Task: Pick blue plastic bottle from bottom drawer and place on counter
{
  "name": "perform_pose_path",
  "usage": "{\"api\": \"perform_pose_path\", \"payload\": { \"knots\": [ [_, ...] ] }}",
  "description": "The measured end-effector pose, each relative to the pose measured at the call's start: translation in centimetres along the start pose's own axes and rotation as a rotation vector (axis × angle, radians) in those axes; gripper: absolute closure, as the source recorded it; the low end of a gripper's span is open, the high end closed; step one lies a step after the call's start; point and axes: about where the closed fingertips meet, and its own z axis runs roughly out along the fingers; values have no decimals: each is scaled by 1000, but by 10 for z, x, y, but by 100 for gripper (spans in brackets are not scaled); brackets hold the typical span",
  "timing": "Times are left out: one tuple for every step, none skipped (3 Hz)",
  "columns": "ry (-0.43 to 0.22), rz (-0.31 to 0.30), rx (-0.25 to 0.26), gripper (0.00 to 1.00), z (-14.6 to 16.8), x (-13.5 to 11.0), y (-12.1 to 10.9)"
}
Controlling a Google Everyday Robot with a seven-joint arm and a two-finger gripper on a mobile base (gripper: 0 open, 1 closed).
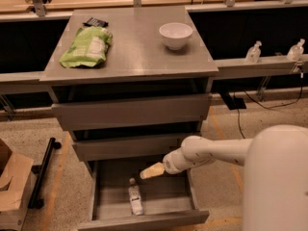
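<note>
Gripper hovers just above blue plastic bottle (lying in bottom drawer)

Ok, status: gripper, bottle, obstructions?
Gripper hovers over open bottom drawer. Blue plastic bottle lies flat on its floor, not held, cap toward gripper. Nothing between them.

Matte grey counter, glossy white bowl, prob. plastic cream gripper over bottom drawer

Pincer over bottom drawer, bottle inside
</note>
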Motion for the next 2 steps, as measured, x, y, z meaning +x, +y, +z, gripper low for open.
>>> {"api": "perform_pose_path", "payload": {
  "knots": [
    [51, 16, 40, 0, 48, 9, -15],
    [64, 14, 39, 0, 56, 11, -13]
  ]
}}
